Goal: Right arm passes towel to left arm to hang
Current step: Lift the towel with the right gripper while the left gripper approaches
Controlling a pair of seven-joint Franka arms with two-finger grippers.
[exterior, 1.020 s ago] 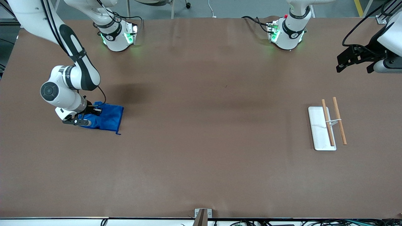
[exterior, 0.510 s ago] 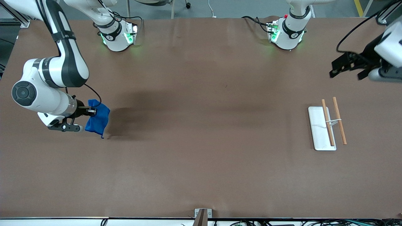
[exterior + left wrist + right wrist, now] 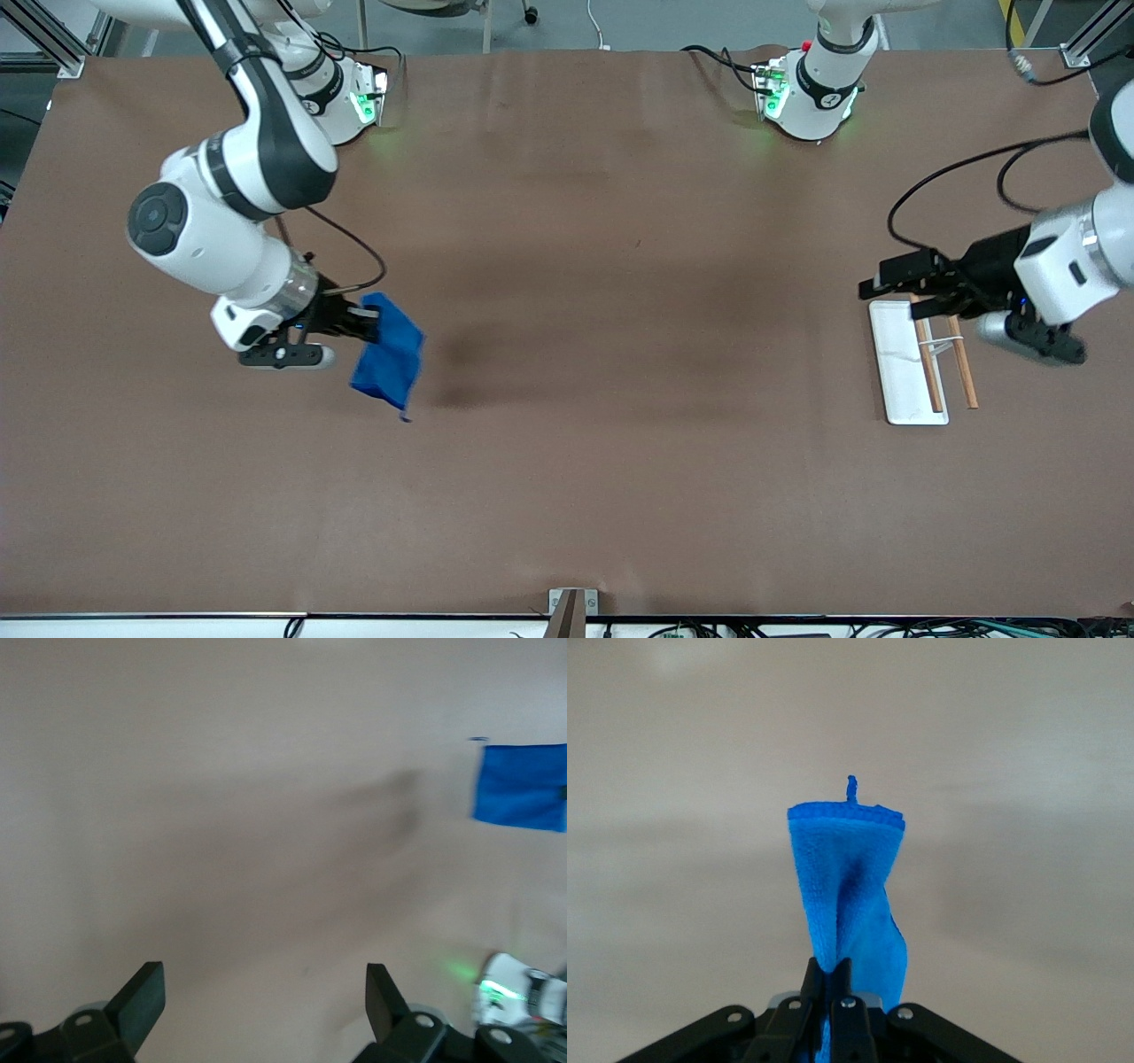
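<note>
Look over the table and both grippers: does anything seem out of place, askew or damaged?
Nothing stands out. The right gripper holds the towel hanging in the air; the left gripper is open over the white tray with two wooden sticks.

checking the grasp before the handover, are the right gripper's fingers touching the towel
Touching. The right wrist view shows the right gripper with its fingers pinched on the towel, which hangs from them above the table.

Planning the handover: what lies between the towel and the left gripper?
Only bare table, per the front view, between the towel and the left gripper.
</note>
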